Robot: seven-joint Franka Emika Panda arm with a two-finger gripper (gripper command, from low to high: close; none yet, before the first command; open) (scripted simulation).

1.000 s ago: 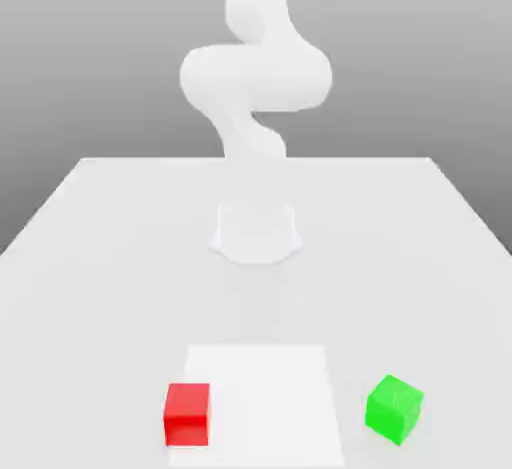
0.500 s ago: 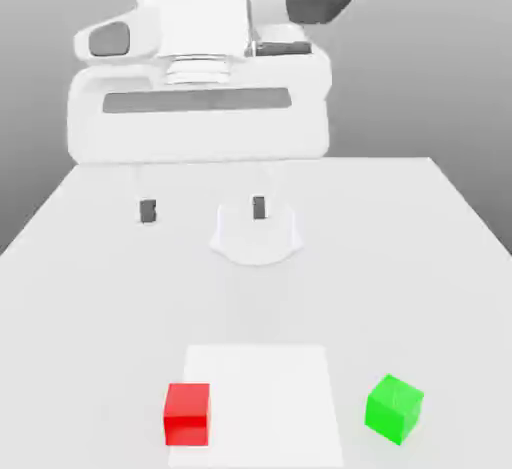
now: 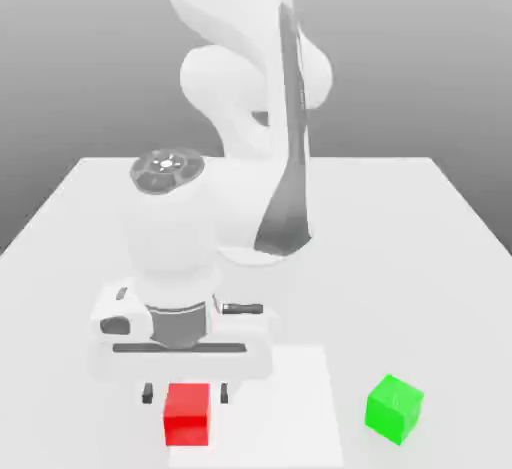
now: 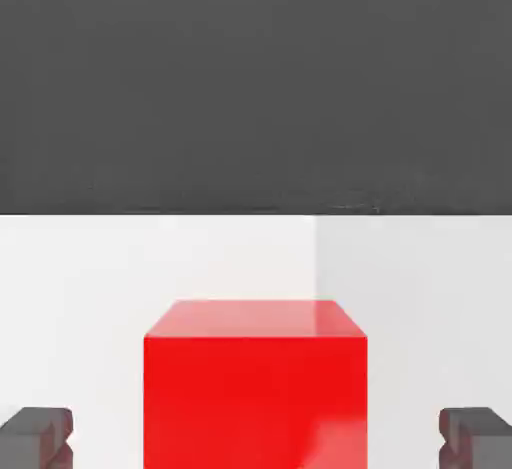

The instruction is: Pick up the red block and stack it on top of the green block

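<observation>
The red block point(image 3: 187, 414) sits on the white table near its front edge, toward the exterior view's left. My gripper point(image 3: 186, 393) has come down over it, with one dark fingertip point(image 3: 148, 393) on each side of the cube. In the hand view the red block point(image 4: 255, 387) lies between the two fingertips point(image 4: 36, 437), and a strip of table shows between each fingertip and the cube, so the gripper point(image 4: 255, 439) is open and not touching it. The green block point(image 3: 394, 409) rests by itself on the table toward the exterior view's right, turned slightly.
A paler square patch point(image 3: 290, 397) marks the table point(image 3: 420, 257) between the two blocks. The arm's base and links point(image 3: 255, 207) rise behind the hand at the table's middle.
The hand has dropped from high above the table down to the red block. Its fingers now straddle the cube and stand about as far apart as before. Neither block has moved.
</observation>
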